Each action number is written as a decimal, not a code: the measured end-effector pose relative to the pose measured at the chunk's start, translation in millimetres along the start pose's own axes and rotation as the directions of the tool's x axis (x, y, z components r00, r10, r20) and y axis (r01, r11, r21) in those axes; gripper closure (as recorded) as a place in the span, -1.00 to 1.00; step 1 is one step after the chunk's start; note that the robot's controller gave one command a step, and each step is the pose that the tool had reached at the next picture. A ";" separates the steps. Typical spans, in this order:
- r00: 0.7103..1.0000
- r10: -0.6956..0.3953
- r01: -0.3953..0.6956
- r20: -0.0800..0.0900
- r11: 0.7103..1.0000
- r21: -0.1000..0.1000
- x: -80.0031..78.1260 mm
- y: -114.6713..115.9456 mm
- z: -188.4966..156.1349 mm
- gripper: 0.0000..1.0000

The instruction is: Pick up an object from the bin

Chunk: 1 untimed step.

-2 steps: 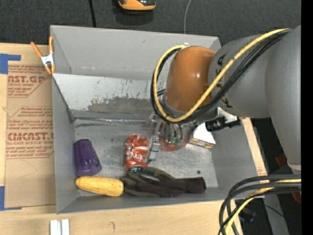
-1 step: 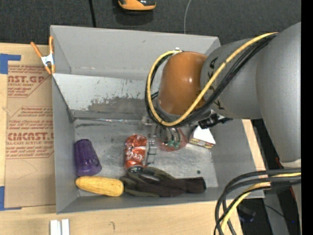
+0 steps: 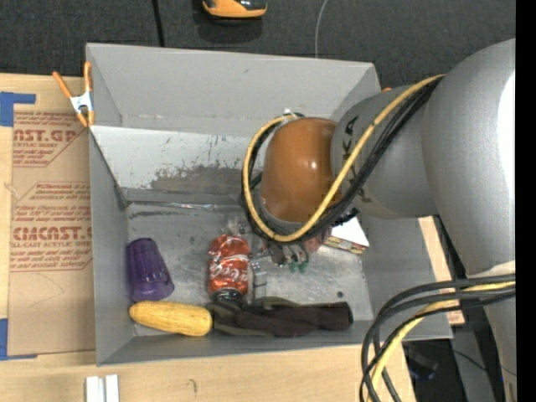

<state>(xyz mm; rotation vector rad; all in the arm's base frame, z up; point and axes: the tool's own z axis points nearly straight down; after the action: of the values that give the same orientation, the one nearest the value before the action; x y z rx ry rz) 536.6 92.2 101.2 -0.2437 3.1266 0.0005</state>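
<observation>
The crushed red soda can point(image 3: 229, 266) lies on the bin floor, near the middle of the lower half, on its side with its dented white-lettered side up. It sits just beside the gripper point(image 3: 273, 262), on the side toward the view's left, and whether the two touch cannot be told. The gripper's tip hangs low over the floor below the wrist's rounded orange cover point(image 3: 297, 170), which hides most of it. Whether it is spread or pressed together cannot be told, and nothing can be seen pinched in it.

Just below the gripper and the can, a dark brown limp piece of cloth or glove point(image 3: 285, 316) stretches along the bin's near wall. Its left end touches the yellow corn cob point(image 3: 171, 317), which lies flat in the lower left corner. Farther from the gripper, beyond the can, a purple tumbler point(image 3: 147, 268) lies on its side just above the cob. On the gripper's other side, a flat white card point(image 3: 352, 234) pokes out from under the arm. The grey metal bin point(image 3: 167, 149) shows scuffed bare walls above all this.
</observation>
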 end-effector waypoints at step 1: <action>0.947 0.322 -0.322 0.002 0.947 -0.001 -10.0 2.0 28.6 1.00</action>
<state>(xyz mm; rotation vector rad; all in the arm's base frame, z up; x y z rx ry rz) 546.3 95.7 72.7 0.2697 3.1221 0.0034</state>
